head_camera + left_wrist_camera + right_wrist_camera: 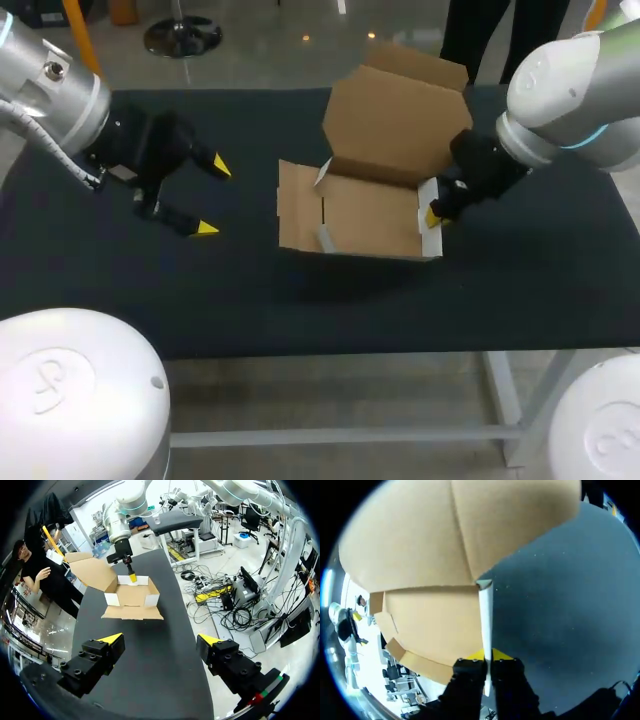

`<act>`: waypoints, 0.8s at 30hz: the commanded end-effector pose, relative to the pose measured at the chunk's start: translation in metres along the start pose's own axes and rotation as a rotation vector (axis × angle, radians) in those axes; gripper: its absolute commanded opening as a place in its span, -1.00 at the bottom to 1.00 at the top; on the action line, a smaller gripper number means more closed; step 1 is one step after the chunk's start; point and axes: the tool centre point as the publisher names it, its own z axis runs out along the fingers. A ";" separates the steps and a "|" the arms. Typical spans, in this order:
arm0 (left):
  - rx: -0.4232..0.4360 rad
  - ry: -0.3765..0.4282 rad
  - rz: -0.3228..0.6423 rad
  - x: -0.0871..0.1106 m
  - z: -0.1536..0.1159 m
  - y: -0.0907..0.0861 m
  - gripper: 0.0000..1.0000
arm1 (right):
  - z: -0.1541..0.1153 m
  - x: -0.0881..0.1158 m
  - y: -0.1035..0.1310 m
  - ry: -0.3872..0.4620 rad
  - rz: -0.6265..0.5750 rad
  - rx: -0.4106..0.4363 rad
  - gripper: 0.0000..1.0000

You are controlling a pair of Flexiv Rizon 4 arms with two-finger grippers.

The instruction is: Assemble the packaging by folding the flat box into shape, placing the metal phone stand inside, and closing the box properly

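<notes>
A brown cardboard box [365, 215] stands open in the middle of the black table, its lid [395, 125] raised at the back and one side flap [298, 205] lying flat toward my left arm. My right gripper [436, 216] is shut on the box's right side wall [485, 612], a thin white-edged panel pinched between its yellow tips [488, 656]. My left gripper [213, 197] hovers wide open well to the left of the box, holding nothing. In the left wrist view the box [131, 597] lies far ahead of the spread fingers [161, 640], with the right gripper [132, 576] at its far wall.
Bare black tabletop [500, 300] lies on all sides of the box. The table's front edge [400, 352] runs well below it. White rounded arm bases [70, 400] [610, 420] stand at the two near corners.
</notes>
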 end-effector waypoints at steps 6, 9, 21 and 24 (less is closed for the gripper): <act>-0.028 -0.019 -0.003 -0.003 0.002 0.006 1.00 | 0.005 0.009 -0.002 -0.113 0.071 0.046 -1.00; -0.043 -0.034 -0.015 -0.009 0.004 0.015 1.00 | 0.010 0.007 -0.005 -0.134 0.129 0.082 -1.00; -0.114 -0.039 -0.059 -0.028 0.024 0.043 1.00 | 0.021 0.003 -0.009 -0.226 0.240 0.195 -1.00; -0.121 -0.030 -0.069 -0.032 0.031 0.048 1.00 | 0.026 0.002 -0.007 -0.238 0.246 0.221 -1.00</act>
